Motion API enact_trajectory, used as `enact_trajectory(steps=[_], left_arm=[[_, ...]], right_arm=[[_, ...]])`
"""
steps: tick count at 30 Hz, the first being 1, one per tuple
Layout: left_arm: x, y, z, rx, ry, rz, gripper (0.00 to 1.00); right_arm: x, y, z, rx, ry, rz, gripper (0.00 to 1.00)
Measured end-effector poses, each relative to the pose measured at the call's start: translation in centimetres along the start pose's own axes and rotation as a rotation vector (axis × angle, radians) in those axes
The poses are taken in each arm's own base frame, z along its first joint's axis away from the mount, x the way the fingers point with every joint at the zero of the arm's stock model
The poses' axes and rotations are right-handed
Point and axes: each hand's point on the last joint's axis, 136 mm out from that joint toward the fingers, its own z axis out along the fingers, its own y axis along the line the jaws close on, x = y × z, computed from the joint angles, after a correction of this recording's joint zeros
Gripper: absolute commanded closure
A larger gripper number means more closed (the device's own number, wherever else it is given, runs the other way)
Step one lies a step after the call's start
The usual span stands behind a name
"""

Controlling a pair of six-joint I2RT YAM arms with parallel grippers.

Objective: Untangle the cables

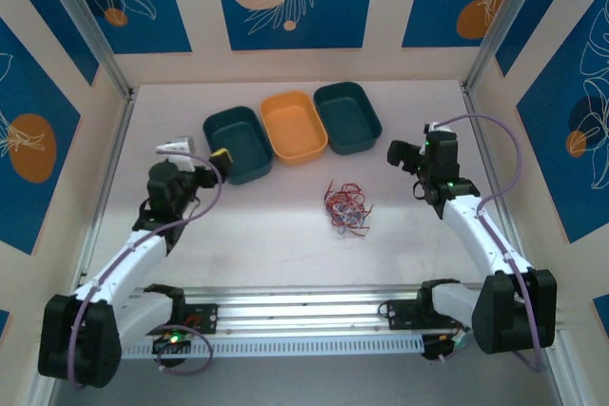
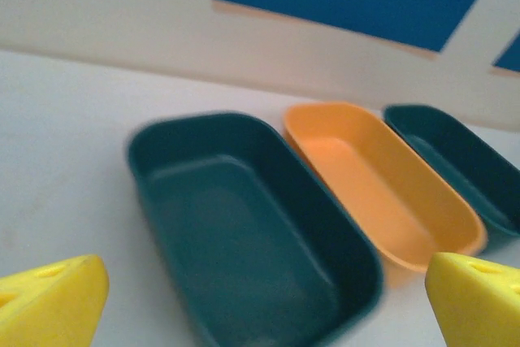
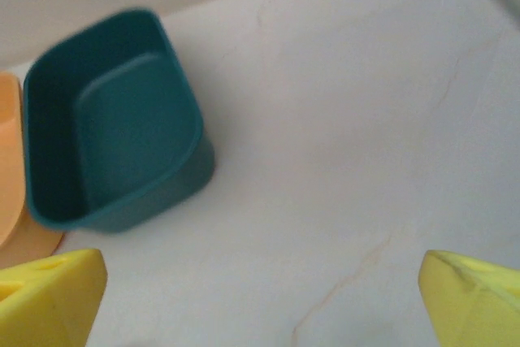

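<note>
Ahead of me three shallow oblong trays sit side by side toward the back of the white table [image 1: 276, 244]; a dark teal tray [image 1: 238, 143] on my left, an orange tray [image 1: 295, 127] in the middle, a second teal tray [image 1: 348, 117] on my right; their long sides touch or nearly touch, and the row steps back slightly from left to right; the back wall [image 1: 400, 62] is cream, with blue panels [image 1: 333, 16] bearing white leaf drawings and orange discs; a slotted aluminium rail [image 1: 304, 303] runs along the near edge; in my right wrist view a faint brown line [image 3: 341, 290] marks the tabletop.
</note>
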Motion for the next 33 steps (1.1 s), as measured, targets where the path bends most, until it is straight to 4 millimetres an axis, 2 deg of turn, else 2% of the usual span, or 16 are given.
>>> enact_trajectory(steps=[4,7,10,14,18,21,27,29,33], left_arm=[[4.2,-4.3,0.1,0.071,0.130,-0.042,0.00],[7.7,-6.7,0.7,0.099,0.239,-0.054,0.00],[10.4,-9.0,1.9,0.119,0.342,-0.053,0.00],[12.7,-12.7,3.9,0.173,0.422,-0.040,0.01],[14.5,-16.6,6.6,0.234,0.485,-0.034,0.10],[14.8,-18.7,8.8,0.255,0.512,-0.033,0.22],[14.7,-20.9,11.3,0.268,0.535,-0.021,0.37],[15.4,-21.1,11.9,0.264,0.553,-0.016,0.39],[17.9,-20.9,12.8,0.244,0.621,-0.004,0.42]], right_arm=[[5.5,1.2,-0.7,-0.009,0.210,0.036,0.17],[8.2,2.3,-1.6,-0.040,0.324,0.085,0.20],[9.5,3.0,-2.5,-0.072,0.390,0.160,0.23],[10.2,4.2,-2.9,-0.127,0.440,0.239,0.28],[11.4,4.7,-2.8,-0.150,0.500,0.292,0.29],[12.4,5.1,-2.4,-0.158,0.549,0.320,0.32],[13.6,5.8,-1.4,-0.177,0.619,0.350,0.36],[14.0,6.0,-1.1,-0.182,0.636,0.358,0.40],[14.3,6.5,-0.5,-0.197,0.654,0.370,0.49]])
